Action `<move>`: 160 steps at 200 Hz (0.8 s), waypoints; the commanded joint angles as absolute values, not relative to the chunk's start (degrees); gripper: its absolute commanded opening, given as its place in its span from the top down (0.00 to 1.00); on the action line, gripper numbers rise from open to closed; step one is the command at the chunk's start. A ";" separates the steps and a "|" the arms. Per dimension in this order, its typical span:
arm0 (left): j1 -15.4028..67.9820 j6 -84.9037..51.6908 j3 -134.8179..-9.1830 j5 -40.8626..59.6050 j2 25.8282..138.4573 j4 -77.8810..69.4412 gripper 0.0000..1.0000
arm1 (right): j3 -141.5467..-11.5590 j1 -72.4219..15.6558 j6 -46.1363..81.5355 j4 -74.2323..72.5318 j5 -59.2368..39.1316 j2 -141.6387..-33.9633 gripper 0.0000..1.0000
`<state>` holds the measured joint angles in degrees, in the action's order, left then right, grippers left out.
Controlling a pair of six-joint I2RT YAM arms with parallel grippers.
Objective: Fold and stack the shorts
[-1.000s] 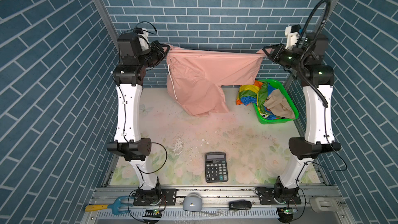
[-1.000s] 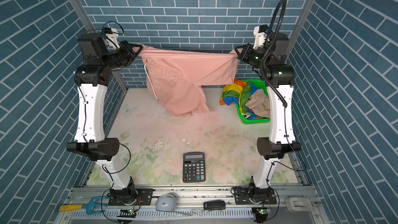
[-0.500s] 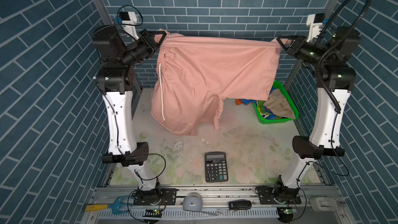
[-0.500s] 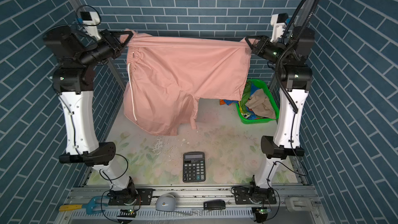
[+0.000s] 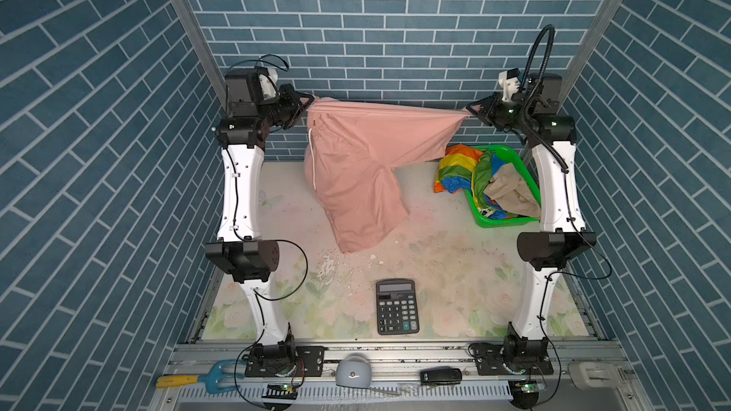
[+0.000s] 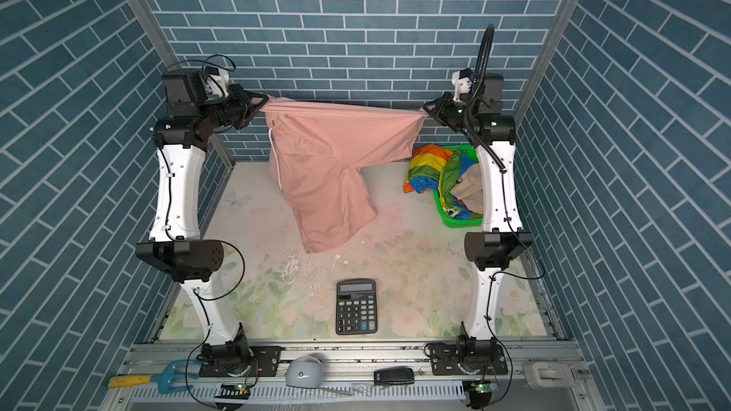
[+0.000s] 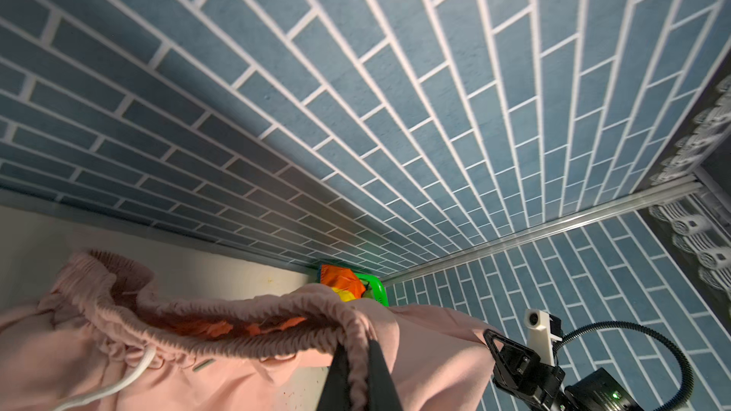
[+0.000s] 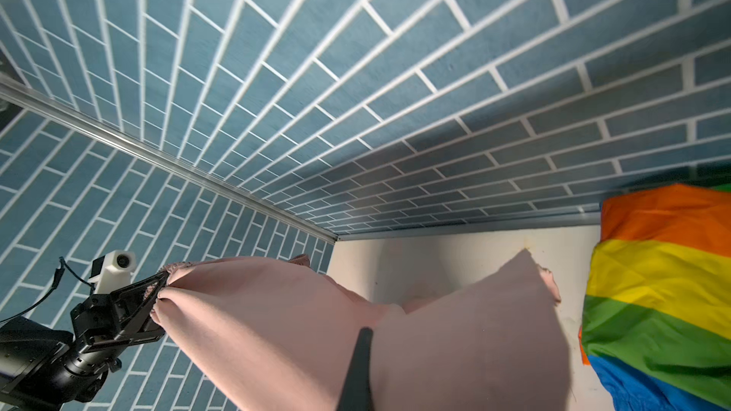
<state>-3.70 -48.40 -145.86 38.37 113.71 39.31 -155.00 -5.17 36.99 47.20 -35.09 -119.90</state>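
The pale pink shorts (image 5: 356,160) (image 6: 320,156) hang stretched between my two grippers near the back wall. One leg droops until its end rests on the table. My left gripper (image 5: 310,101) (image 7: 358,345) is shut on the gathered waistband (image 7: 237,318), from which a white drawstring (image 5: 313,160) dangles. My right gripper (image 5: 466,110) (image 8: 366,334) is shut on the opposite corner, and pink cloth covers one of its fingers. The rainbow-striped shorts (image 5: 459,168) (image 8: 656,294) drape over the green basket's rim. The beige shorts (image 5: 510,191) lie inside the basket.
The green mesh basket (image 5: 502,223) stands at the back right beside the right arm. A black calculator (image 5: 396,306) lies front centre, with white flakes (image 5: 332,266) on the mat just behind it. Small tools sit on the front rail (image 5: 395,353).
Half a second ago both arms held the shorts high and spread wide, clear of the table. Now the arms are back down near the wall and the leg end touches the table.
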 commanded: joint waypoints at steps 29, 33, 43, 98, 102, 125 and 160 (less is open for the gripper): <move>-8.63 -46.17 -146.14 27.63 101.67 32.02 1.00 | -153.13 3.02 35.02 41.36 -25.34 -104.51 1.00; -8.55 -46.22 -145.69 27.28 100.62 31.61 1.00 | -152.33 3.58 35.57 40.49 -25.95 -103.35 1.00; -8.41 -46.61 -144.50 26.61 98.12 30.59 1.00 | -151.12 4.83 37.10 38.58 -27.29 -100.88 1.00; -8.68 -49.66 -147.90 25.93 95.32 29.70 1.00 | -152.16 11.63 44.38 32.79 -31.33 -99.50 1.00; -8.77 -49.75 -148.22 25.93 95.98 29.70 1.00 | -152.50 11.91 44.54 32.90 -31.09 -100.20 1.00; -10.30 -50.70 -149.33 26.05 100.24 31.06 1.00 | -154.16 12.26 43.64 35.15 -29.63 -105.69 1.00; -10.99 -48.55 -146.98 25.43 107.29 32.98 1.00 | -154.02 8.76 38.63 39.29 -27.51 -114.74 1.00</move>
<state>-3.36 -51.64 -150.19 43.55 100.29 30.15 -156.38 4.16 44.69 33.93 -47.53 -104.57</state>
